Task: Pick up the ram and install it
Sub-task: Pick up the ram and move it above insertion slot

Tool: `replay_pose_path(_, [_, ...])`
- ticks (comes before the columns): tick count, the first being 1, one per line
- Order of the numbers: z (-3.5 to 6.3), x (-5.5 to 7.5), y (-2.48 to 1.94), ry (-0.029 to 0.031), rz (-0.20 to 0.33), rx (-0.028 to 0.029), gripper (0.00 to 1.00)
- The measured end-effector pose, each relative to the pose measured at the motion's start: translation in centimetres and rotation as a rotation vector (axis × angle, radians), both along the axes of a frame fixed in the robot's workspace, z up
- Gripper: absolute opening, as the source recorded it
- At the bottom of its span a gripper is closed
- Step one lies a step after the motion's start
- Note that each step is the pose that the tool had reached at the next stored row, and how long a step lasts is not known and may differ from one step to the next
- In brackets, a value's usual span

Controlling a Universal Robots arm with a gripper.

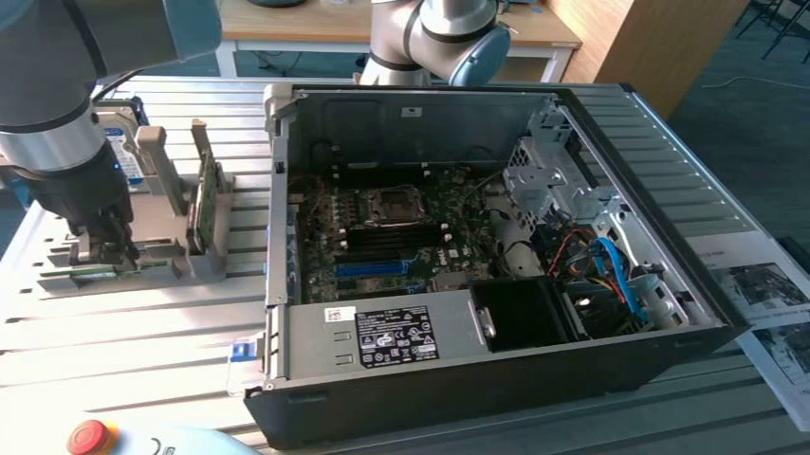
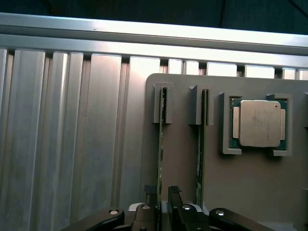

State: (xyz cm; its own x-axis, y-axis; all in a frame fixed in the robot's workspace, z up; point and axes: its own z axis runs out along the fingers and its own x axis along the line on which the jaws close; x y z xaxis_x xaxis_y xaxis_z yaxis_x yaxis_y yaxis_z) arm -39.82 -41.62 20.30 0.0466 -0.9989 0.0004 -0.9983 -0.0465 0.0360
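Note:
The ram [image 2: 160, 144] is a thin green stick standing on edge in a slot of the grey fixture [image 2: 250, 187]. A second green stick [image 2: 201, 144] stands parallel beside it. My gripper [image 2: 162, 195] straddles the first stick near its middle, a black finger [image 2: 150, 192] on each side, open with small gaps. In the exterior view the gripper [image 1: 108, 248] reaches down into the fixture [image 1: 165, 256] at the exterior view's left, above the green ram [image 1: 76, 275]. The open computer case [image 1: 481, 246] with its motherboard [image 1: 393, 237] lies to the exterior view's right of it.
A silver processor chip [image 2: 260, 122] sits in a pocket of the fixture beside the sticks. A blue-labelled hard drive [image 1: 120, 142] and an upright green board [image 1: 203, 204] stand in the fixture behind the gripper. A red stop button [image 1: 89, 436] is at the front edge; papers [image 1: 772, 284] lie at far right.

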Motion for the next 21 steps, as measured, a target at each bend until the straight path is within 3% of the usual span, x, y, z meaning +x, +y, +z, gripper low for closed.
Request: replay_pose_path(21, [-0.14, -0.18, 0.01, 0.0, 0.008, 0.0, 0.24])
